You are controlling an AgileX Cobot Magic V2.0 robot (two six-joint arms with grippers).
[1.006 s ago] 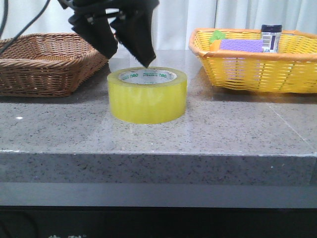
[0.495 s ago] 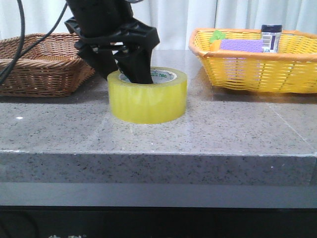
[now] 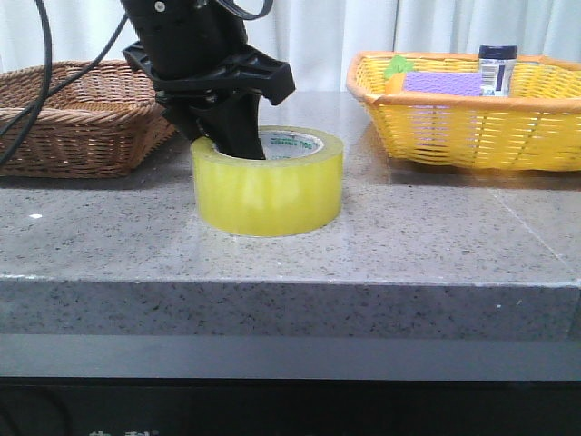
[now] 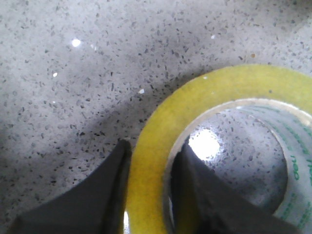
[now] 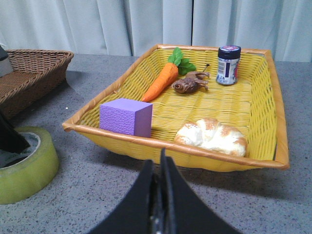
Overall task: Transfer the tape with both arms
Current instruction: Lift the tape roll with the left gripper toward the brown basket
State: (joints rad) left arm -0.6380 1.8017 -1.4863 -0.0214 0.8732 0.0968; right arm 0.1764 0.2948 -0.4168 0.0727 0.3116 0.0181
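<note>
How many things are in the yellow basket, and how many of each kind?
Carrot: 1
Purple cube: 1
Bread roll: 1
Jar with a dark lid: 1
Small brown thing, too unclear to name: 1
Total in the yellow basket: 5

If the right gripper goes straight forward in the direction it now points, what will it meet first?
Most likely the near rim of the yellow basket. The right gripper, fingers together, points at it over bare table, with the croissant just behind. Depth is hard to judge.
</note>
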